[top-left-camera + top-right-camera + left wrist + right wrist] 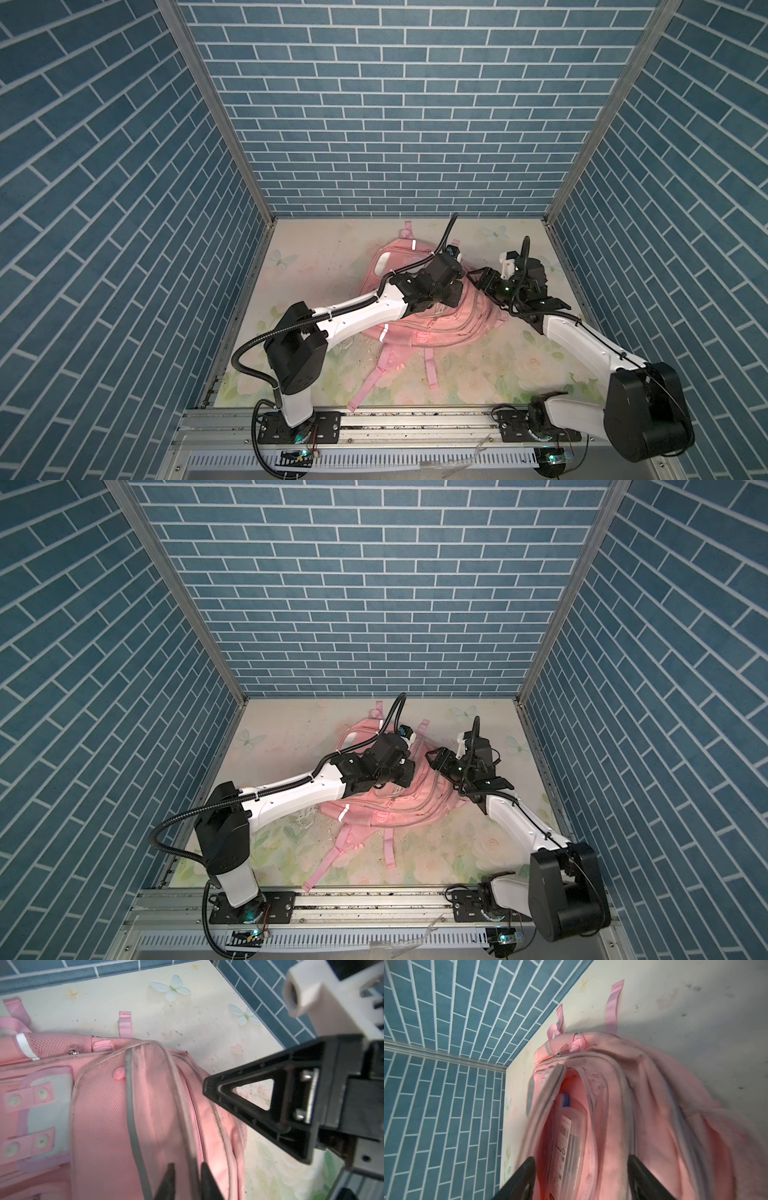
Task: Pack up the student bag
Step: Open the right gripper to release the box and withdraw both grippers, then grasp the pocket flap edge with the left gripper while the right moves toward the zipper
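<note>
Bag centred on table; left end effector narrowly parted, right end effector wide-open.

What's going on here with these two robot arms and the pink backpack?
Two robot arms are packing a pink student bag that lies on the floral table. The right hand hovers with its jaws wide apart at an unzipped compartment, where a clear plastic case with a barcode label sits inside. The left hand is over the bag's front by a zip line, its fingers slightly apart, gripping nothing visible.
</note>
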Robot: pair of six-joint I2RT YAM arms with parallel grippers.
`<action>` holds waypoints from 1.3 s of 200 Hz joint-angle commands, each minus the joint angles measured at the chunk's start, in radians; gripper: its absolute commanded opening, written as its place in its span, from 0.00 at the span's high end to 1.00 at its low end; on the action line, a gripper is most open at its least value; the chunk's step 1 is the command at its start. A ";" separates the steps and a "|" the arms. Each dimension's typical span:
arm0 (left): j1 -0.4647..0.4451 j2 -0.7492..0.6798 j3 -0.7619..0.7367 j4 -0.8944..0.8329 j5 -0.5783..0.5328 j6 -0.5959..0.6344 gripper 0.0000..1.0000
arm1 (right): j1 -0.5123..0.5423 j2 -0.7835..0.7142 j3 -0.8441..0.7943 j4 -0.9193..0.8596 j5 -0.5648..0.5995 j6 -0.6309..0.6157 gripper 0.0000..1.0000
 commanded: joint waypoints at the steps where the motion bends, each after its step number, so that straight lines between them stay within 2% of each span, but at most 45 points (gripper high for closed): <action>1: 0.014 -0.068 -0.006 0.026 0.014 0.163 0.63 | -0.013 -0.092 -0.016 -0.104 0.116 -0.095 0.31; 32: 0.054 -0.143 -0.080 0.024 0.111 0.296 0.49 | -0.061 -0.149 -0.036 -0.153 0.115 -0.107 0.33; 49: 0.069 -0.202 -0.145 0.033 0.124 0.368 0.43 | -0.068 -0.150 -0.047 -0.150 0.095 -0.100 0.34; 86: 0.106 -0.327 -0.341 0.046 0.148 0.661 0.42 | -0.066 -0.130 -0.068 -0.117 0.028 -0.069 0.37; 117: 0.142 -0.444 -0.544 0.176 0.232 0.884 0.42 | -0.064 -0.097 -0.073 -0.150 -0.011 -0.052 0.37; 131: 0.149 -0.481 -0.630 0.242 0.228 0.955 0.42 | -0.055 -0.083 -0.082 -0.152 -0.020 -0.035 0.39; 152: 0.166 -0.483 -0.700 0.283 0.235 1.013 0.42 | -0.035 -0.077 -0.090 -0.149 -0.008 -0.016 0.39; 181: 0.169 -0.442 -0.722 0.323 0.258 1.112 0.42 | -0.015 -0.067 -0.089 -0.141 -0.001 0.000 0.39; 260: 0.165 -0.305 -0.733 0.519 0.298 1.151 0.42 | 0.028 -0.039 -0.109 -0.140 0.019 0.047 0.43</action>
